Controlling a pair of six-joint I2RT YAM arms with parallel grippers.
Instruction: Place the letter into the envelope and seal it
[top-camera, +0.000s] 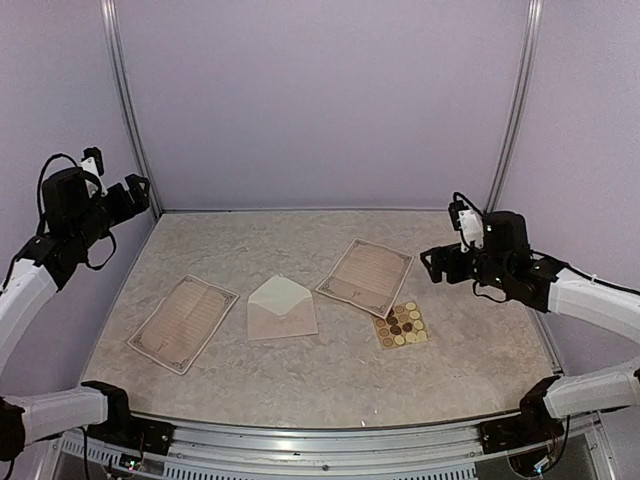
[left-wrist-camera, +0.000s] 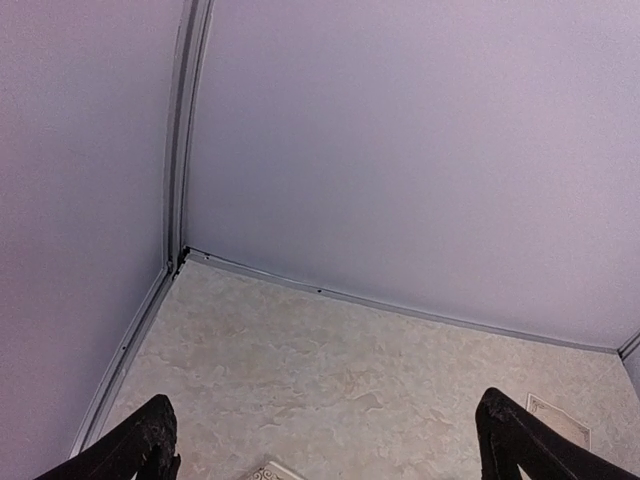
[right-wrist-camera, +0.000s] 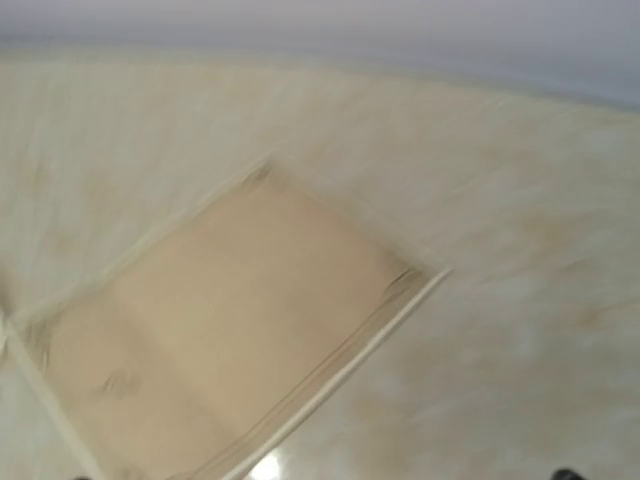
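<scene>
Lifting thin paper off the marbled beige tabletop (top-camera: 300, 375) is judged the likeliest failure: the left ornate-bordered tan paper sheet (top-camera: 183, 322), the small cream-beige paper envelope (top-camera: 281, 308) at centre with its pointed flap open and aimed away, and the right ornate-bordered tan paper sheet (top-camera: 365, 275) all lie flush, so fingers may skid or crease them, and either sheet looks larger than the envelope. The left gripper (top-camera: 135, 190) hangs raised at the left edge, jaws wide apart, empty; the right gripper (top-camera: 432, 262), raised near the right sheet, is likewise spread, touching nothing

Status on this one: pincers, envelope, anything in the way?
Left pincer open, right pincer open, both raised, empty. Envelope flat, flap open, untouched. Nothing on top of it.
</scene>
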